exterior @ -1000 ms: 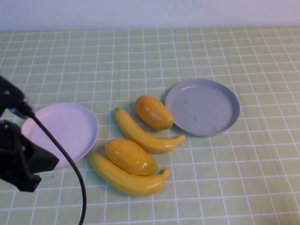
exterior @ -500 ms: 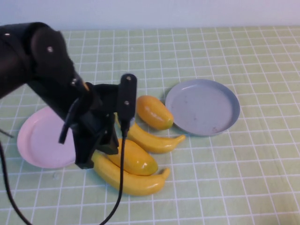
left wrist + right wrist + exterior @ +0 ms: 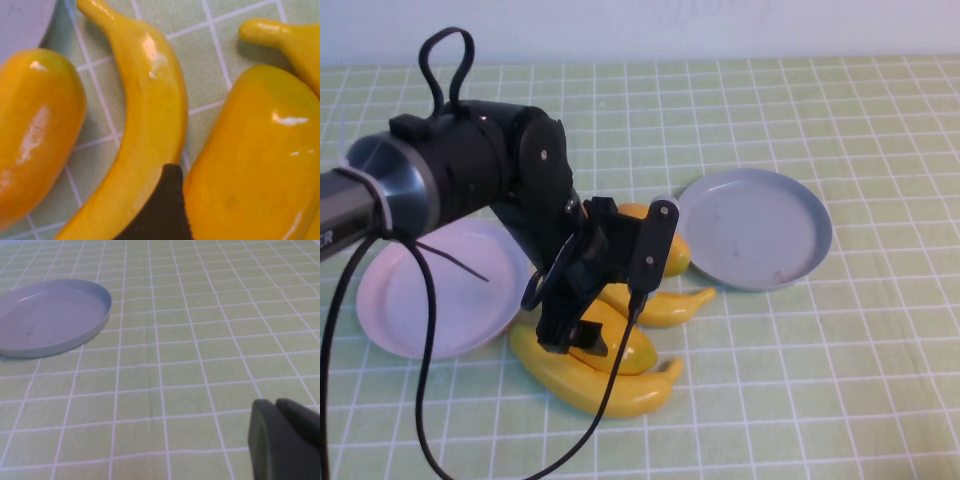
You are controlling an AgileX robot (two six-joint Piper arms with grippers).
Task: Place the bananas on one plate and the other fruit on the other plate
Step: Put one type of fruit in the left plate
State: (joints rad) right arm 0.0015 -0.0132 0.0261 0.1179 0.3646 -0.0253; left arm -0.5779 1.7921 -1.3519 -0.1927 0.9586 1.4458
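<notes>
1. High view: my left arm (image 3: pixel 470 190) reaches in from the left edge toward mid-frame, so my left gripper (image 3: pixel 582 335) hangs low over the fruit pile. I judge I'm lining up on a mango rather than a banana.
2. The grey-blue plate (image 3: pixel 760 230) sits right of centre and the pink plate (image 3: pixel 430 290) left of centre. Both are bare, so nothing is sorted yet.
3. The near banana (image 3: pixel 595 385) curves along the lower centre, and the far banana (image 3: pixel 660 305) lies just above it. Both are long, glossy and yellow.
4. The near mango (image 3: pixel 620 345) rests against the near banana, and the far mango (image 3: pixel 672 252) touches the grey-blue plate's rim. They are plump and orange-yellow.
5. Left wrist view: one dark fingertip (image 3: pixel 162 210) sits between a banana and a mango, so I read my left gripper as released.
6. My right gripper (image 3: pixel 285 437) shows in the lower right of the right wrist view, parked over bare cloth. It is clenched on nothing.
</notes>
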